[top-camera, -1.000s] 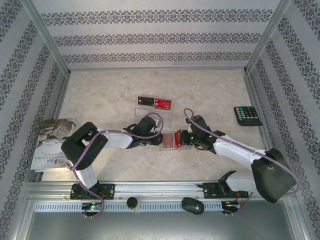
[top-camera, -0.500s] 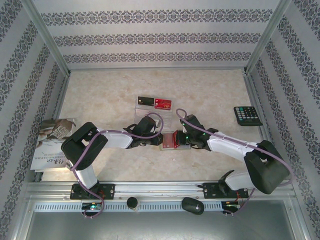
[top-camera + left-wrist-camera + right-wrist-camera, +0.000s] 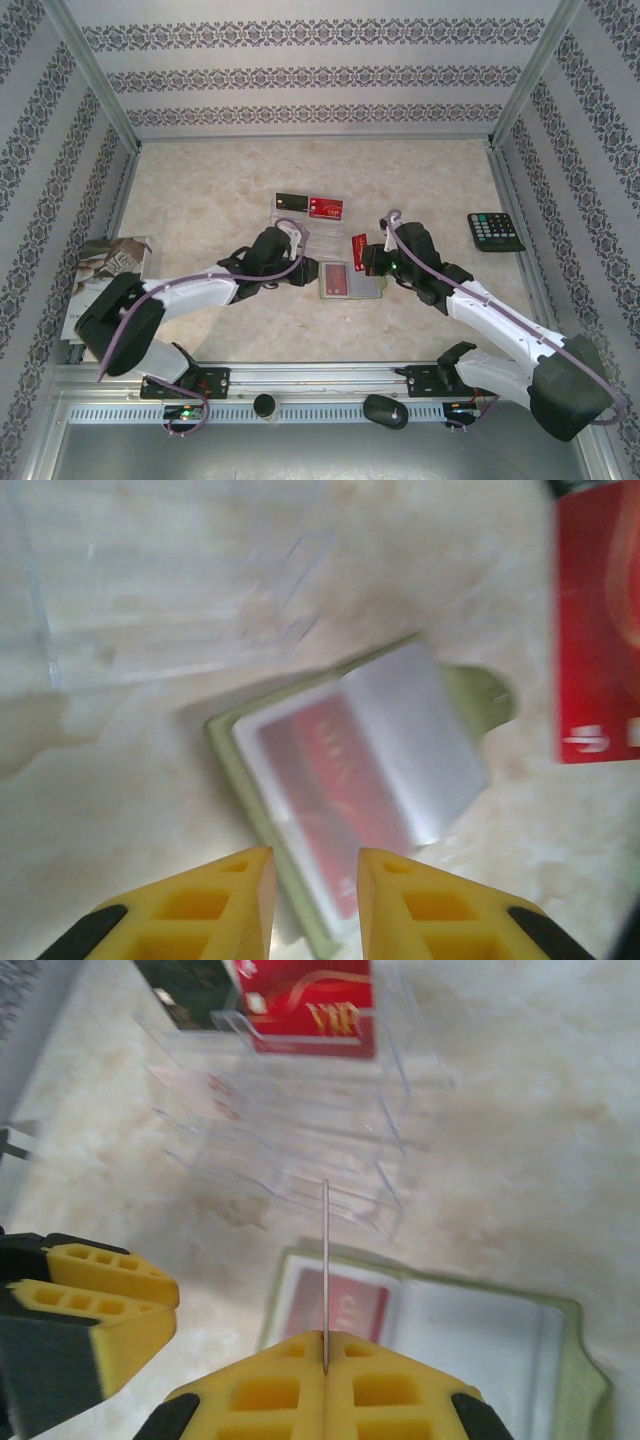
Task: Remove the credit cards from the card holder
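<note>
- Now my right pincer (image 3: 325, 1355) pinches a red card (image 3: 358, 246) edge-on, the card holder (image 3: 478, 693) just beyond it.
- My left pincer (image 3: 315, 868) stands slightly parted, empty, the card holder just ahead.

White arms (image 3: 200, 288), purple cables (image 3: 160, 288) — yellow end effectors (image 3: 314, 868) (image 3: 325, 1348)

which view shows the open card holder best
Left wrist: the card holder lies open and close up, a red card showing inside. Top external shows it small and distant. Right wrist shows its open pages along the bottom edge, partly behind the right pincer, shut on a thin card.
</note>
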`<state>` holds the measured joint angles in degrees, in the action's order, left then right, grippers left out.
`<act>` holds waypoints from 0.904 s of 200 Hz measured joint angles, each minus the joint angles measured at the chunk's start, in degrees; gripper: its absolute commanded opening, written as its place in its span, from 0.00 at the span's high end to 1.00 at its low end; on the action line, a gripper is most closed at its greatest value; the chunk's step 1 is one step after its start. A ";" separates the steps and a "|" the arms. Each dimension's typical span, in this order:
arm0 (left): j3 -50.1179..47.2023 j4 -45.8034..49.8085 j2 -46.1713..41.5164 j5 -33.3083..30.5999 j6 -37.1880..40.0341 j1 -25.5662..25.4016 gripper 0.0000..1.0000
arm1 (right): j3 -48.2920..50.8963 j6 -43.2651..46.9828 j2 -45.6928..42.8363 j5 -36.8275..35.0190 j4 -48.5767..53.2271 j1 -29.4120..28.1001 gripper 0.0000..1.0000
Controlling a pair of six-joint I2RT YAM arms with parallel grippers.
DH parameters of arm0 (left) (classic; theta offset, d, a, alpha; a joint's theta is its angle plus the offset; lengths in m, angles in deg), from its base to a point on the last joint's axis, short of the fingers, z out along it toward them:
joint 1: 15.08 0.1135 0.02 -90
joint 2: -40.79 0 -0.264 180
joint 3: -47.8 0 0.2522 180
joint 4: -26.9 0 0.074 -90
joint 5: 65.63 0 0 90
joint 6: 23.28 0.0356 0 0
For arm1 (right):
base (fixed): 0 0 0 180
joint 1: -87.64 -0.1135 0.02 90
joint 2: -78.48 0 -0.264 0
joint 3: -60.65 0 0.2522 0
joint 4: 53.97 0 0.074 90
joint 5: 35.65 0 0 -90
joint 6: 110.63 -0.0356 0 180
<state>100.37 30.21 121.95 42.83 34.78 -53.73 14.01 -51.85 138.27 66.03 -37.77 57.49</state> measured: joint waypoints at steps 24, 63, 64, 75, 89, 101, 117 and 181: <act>-3.23 -7.34 -5.60 4.57 -0.26 2.60 0.70 | 1.84 -1.70 -0.55 5.57 -8.31 0.04 1.00; -8.33 -24.72 -6.54 12.50 -5.40 5.40 0.71 | 3.89 -7.23 -0.50 11.04 -22.88 0.00 1.00; -8.35 -24.96 -6.51 12.63 -5.49 5.40 0.71 | 3.96 -7.45 -0.50 11.17 -23.37 0.00 1.00; -8.55 -29.14 -5.99 14.19 -6.97 5.40 0.71 | 4.37 -8.92 -0.42 11.93 -26.84 -0.24 1.00; -8.59 -34.05 -5.55 15.61 -8.72 5.40 0.71 | 4.57 -10.84 0.15 12.50 -31.19 -0.96 1.00; -8.61 -38.23 -5.33 16.61 -10.19 5.40 0.70 | 4.57 -12.22 0.79 13.05 -34.27 -1.70 1.00; -8.68 -42.99 -5.01 17.59 -11.93 5.40 0.69 | 4.57 -13.73 1.44 13.46 -37.35 -2.38 1.00; -9.86 -53.51 -3.19 18.69 -17.27 6.21 0.69 | 4.57 -18.47 4.59 14.60 -46.07 -2.73 1.00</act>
<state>90.51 -23.30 118.76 61.52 17.51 -47.52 18.57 -70.32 142.86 80.63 -83.85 54.76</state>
